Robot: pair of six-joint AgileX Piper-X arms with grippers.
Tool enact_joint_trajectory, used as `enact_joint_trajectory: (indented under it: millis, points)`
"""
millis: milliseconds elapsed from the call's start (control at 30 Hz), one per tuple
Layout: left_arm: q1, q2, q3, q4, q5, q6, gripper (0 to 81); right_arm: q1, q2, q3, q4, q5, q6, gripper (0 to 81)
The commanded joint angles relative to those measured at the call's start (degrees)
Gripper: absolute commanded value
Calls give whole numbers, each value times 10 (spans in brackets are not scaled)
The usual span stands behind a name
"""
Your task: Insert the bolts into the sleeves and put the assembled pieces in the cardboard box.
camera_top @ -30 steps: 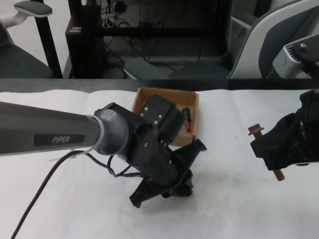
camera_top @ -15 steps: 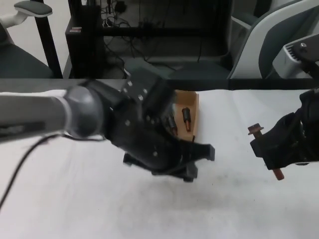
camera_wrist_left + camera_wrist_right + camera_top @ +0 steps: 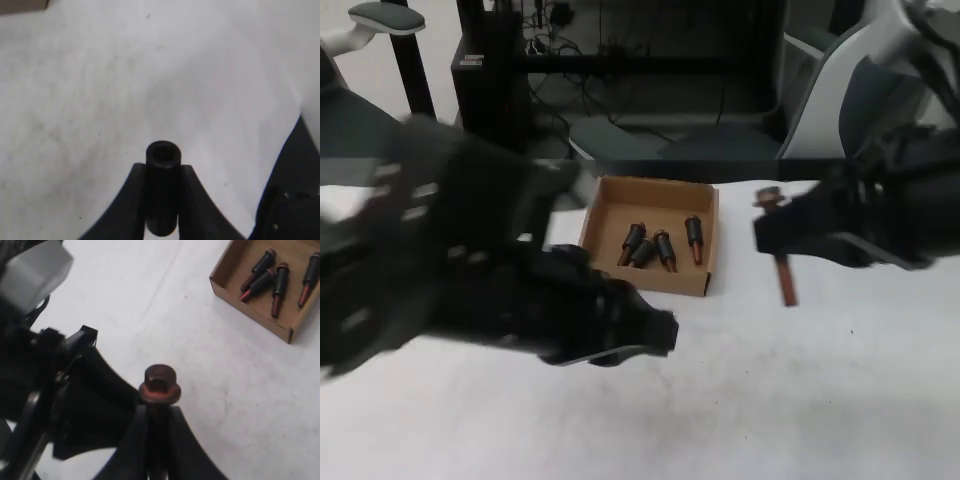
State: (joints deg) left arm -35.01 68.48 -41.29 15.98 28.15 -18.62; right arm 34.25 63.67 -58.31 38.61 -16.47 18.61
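Near the middle: left gripper [image 3: 162, 175], at seven o'clock from the cardboard box [image 3: 650, 278], pinches a black sleeve [image 3: 162, 195], its bore open and empty. Four assembled pieces [image 3: 660, 245] lie in the cardboard box, black sleeves over coppery shanks. At three o'clock, right gripper [image 3: 159, 425] clamps a rust-brown flanged bolt [image 3: 160, 385]. My read: this pair is unmated, then needs boxing.

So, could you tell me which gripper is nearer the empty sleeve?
Left: the left gripper has its jaws shut on the sleeve, on the near side of the box. The right gripper holds a bolt off to the box's right, apart from the sleeve.
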Motion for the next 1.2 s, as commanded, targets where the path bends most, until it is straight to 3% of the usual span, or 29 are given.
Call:
enact_joint_trajectory:
  millis: [0, 200, 433, 733, 1167]
  points:
    - [10, -63, 45, -78, 34, -10, 17, 0, 20, 1, -58, -29, 30, 6]
    - [65, -101, 109, -172, 128, -32, 17, 1, 66, 1, -176, -80, 97, 6]
    - [119, -96, 116, -181, 168, -28, 17, 3, 93, 1, -263, -84, 120, 6]
    - [120, -96, 116, -182, 182, -56, 17, 36, 128, 1, -331, -98, 123, 6]
    - [126, -75, 116, -182, 162, -131, 17, 36, 140, 1, -334, -101, 141, 6]
